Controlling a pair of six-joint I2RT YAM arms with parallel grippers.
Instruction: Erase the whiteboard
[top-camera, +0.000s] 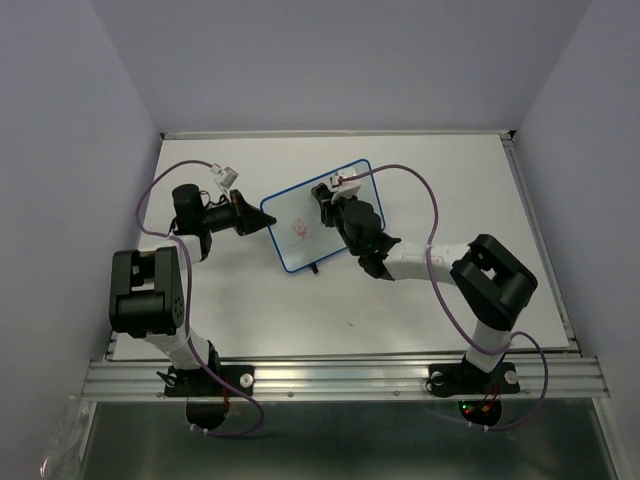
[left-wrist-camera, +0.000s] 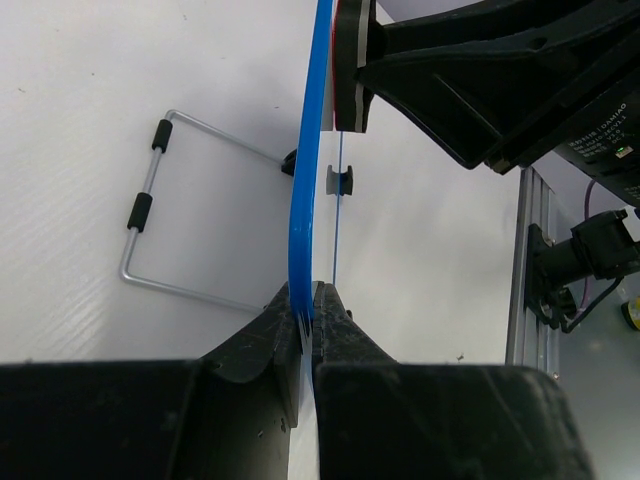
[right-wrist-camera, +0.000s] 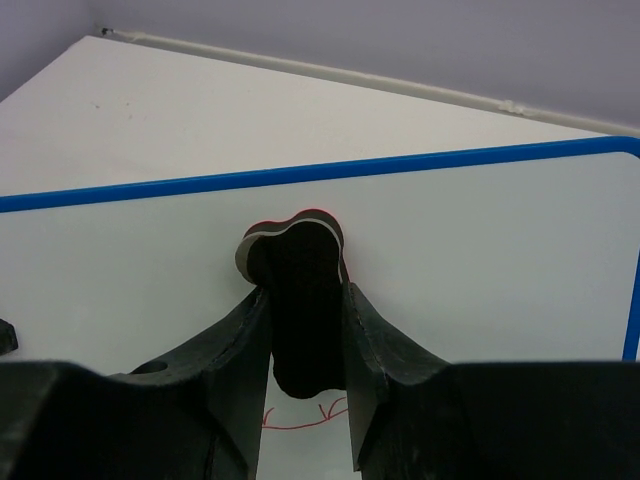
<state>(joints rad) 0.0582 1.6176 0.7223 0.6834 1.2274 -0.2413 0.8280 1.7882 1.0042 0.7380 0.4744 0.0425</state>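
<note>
The whiteboard (top-camera: 320, 222), white with a blue rounded frame, stands tilted in the middle of the table and carries a red scribble (top-camera: 299, 229). My left gripper (top-camera: 257, 222) is shut on its left edge. In the left wrist view the blue frame (left-wrist-camera: 305, 180) runs edge-on into the closed fingertips of my left gripper (left-wrist-camera: 311, 300). My right gripper (top-camera: 326, 203) is shut on a black eraser (right-wrist-camera: 298, 290) and presses it against the board face (right-wrist-camera: 480, 260). Red marker lines (right-wrist-camera: 300, 420) show just below the eraser. The eraser also shows in the left wrist view (left-wrist-camera: 350, 70).
A bent wire stand (left-wrist-camera: 148, 205) with black sleeves lies on the table behind the board. A black foot (top-camera: 314, 267) sticks out under the board's near edge. A metal rail (left-wrist-camera: 528, 260) borders the table's right side. Grey walls close in on three sides.
</note>
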